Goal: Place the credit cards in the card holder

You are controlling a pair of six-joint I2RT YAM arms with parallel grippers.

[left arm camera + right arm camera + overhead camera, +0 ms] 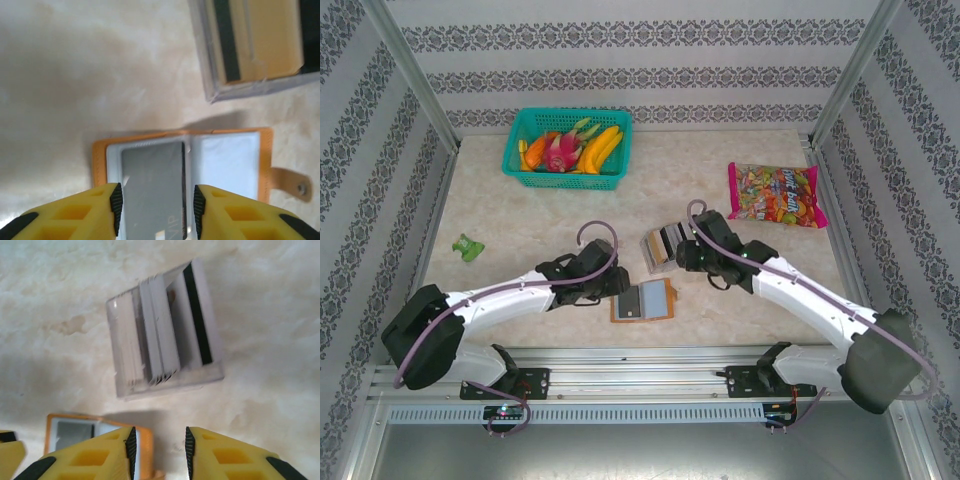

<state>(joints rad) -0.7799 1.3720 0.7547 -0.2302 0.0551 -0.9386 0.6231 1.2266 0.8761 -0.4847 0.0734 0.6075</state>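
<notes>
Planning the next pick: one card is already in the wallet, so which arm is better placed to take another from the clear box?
Right. The right gripper hangs open just beside the clear box of cards; the left gripper is over the wallet, farther from it.

Left gripper (156, 210), seen from the wrist: yellow fingers with black pads (116, 207) stand apart on either side of a grey card (152, 182). The card lies on the left page of the open orange wallet (99, 155), whose strap (290, 182) points right. A clear box (260, 86) at upper right holds a striped card (227, 40).
</notes>
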